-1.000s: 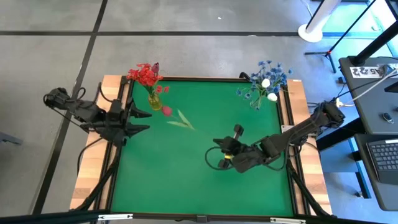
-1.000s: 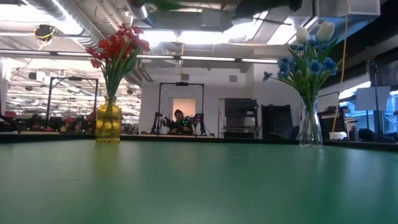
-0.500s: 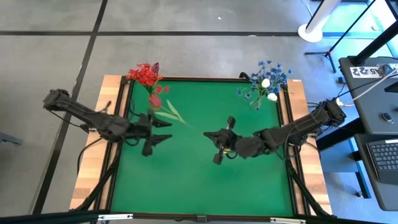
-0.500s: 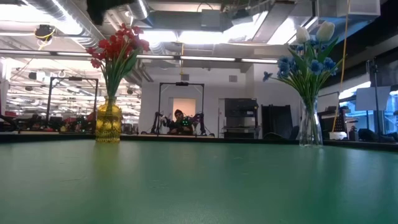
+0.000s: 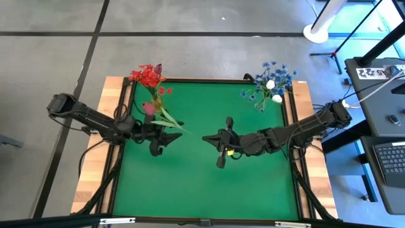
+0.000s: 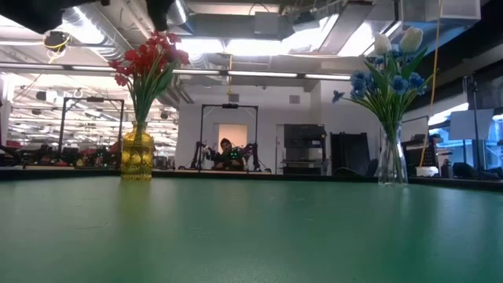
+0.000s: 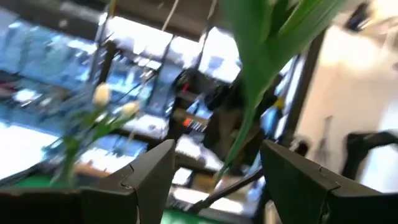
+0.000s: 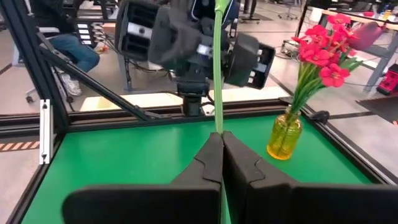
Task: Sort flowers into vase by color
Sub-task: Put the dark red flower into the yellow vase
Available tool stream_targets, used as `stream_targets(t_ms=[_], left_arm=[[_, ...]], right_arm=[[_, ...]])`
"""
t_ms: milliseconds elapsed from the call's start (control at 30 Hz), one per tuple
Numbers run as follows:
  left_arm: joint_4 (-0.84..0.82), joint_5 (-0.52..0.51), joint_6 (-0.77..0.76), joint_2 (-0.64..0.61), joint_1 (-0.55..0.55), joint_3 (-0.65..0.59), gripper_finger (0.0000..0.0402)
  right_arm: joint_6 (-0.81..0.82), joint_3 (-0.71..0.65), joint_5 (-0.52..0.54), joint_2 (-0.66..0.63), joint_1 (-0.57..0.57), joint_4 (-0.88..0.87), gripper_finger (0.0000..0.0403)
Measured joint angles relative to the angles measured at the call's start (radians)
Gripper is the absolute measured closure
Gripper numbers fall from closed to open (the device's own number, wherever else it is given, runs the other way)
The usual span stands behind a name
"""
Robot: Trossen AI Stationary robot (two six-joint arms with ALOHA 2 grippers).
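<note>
A single flower with a dark red-pink bud and thin green leaves is in the air over the table's left half. My right gripper is shut on its stem. My left gripper faces it, open. Its fingers stand on either side of the stem without touching it. The yellow vase of red flowers stands at the far left corner. The clear vase of blue and white flowers stands at the far right corner. My right gripper pinches the green stem low down, between its two shut fingers. The fingers come level from the table's right and lie across the stem. The flower is lifted clear of the table and rises above the fingers, leaning toward my left gripper.
The green mat is bare across its middle and near half. A raised black rim borders the table. Beyond the table stand a desk with a keyboard, a stand base and a seated person.
My right gripper has carried the flower toward the table's left, and the bud now hangs near the yellow vase. My left arm has reached from the left edge toward the table's middle, so that its fingers now stand around the stem.
</note>
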Motion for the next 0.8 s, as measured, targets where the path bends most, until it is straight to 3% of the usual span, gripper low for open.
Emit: stream_targets(t_ms=[467, 800], left_arm=[[0.228, 0.056, 0.026, 0.064, 0.006, 0.000, 0.0168], [0.175, 0.006, 0.054, 0.064, 0.006, 0.035, 0.0168]], right_arm=[[0.003, 0.000, -0.018, 0.008, -0.001, -0.001, 0.0403], [0.030, 0.000, -0.057, 0.048, -0.027, 0.000, 0.0403]])
